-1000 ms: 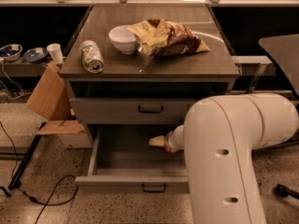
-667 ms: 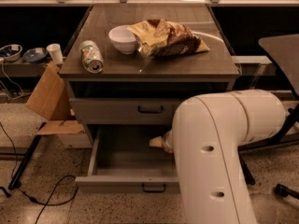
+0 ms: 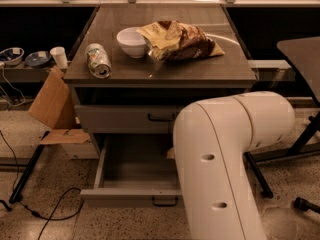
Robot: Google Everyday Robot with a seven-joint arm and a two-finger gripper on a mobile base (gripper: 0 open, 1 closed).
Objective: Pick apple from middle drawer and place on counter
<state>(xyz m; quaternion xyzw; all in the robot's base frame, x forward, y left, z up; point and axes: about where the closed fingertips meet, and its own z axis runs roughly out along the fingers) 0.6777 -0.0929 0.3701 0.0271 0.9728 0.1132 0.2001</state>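
The middle drawer point(image 3: 125, 171) is pulled open below the cabinet; the part of its grey floor that shows is bare. No apple shows; the drawer's right side is hidden behind my white arm point(image 3: 220, 154). My gripper point(image 3: 170, 154) reaches into the drawer's right part, and only a tan sliver of it shows at the arm's left edge. The counter point(image 3: 210, 69) is the dark wood-grain top above.
On the counter stand a white bowl point(image 3: 132, 41), a crumpled chip bag point(image 3: 180, 40) and a can point(image 3: 97, 60) lying on its side. The upper drawer point(image 3: 125, 118) is closed. A cardboard box point(image 3: 50, 104) leans at the left. A dark table point(image 3: 300, 54) stands at the right.
My arm has swung left across the view, now covering the drawer's right side and nearly all of the gripper, which showed plainly before.
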